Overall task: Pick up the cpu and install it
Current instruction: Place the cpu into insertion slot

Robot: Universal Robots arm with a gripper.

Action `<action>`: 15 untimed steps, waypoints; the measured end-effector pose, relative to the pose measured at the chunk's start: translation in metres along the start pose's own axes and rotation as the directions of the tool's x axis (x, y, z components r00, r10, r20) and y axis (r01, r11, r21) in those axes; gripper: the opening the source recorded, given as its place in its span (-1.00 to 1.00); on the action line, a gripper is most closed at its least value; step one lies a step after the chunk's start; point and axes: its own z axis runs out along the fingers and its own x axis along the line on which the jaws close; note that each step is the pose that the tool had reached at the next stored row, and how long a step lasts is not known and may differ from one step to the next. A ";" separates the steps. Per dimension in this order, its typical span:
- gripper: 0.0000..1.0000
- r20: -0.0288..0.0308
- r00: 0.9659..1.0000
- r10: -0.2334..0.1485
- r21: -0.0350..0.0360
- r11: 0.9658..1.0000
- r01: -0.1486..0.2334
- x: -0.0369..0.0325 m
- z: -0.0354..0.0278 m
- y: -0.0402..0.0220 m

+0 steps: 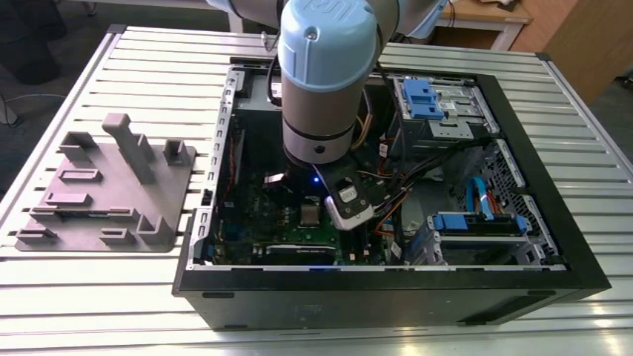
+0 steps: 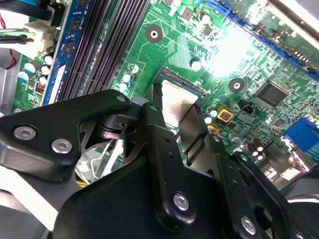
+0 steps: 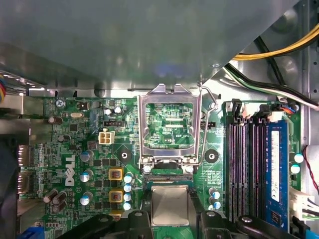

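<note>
The cpu [image 3: 170, 205] has a pale silver-grey metal top with a dull satin finish. The socket frame [image 3: 142, 130] is bare bright metal (almost mirror-like along its edges). The circuit board [image 3: 89, 144] carries a glossy green lacquer. The gripper [image 2: 177, 112] is built of matt black links fastened with shiny metal screws. The tray [image 1: 99, 200] is grey moulded plastic, matt. The desk [image 1: 99, 304] is ribbed pale metal. The case wall [image 1: 376, 308] is smooth matt black.
</note>
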 end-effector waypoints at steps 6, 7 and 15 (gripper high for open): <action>-0.22 0.000 1.000 0.001 -0.003 1.000 -0.001 0.0007 0.0007 -0.0005; -0.22 0.000 1.000 0.002 -0.003 1.000 -0.002 0.0008 0.0010 -0.0009; -0.22 0.000 1.000 0.007 -0.013 1.000 -0.007 0.0007 0.0021 -0.0018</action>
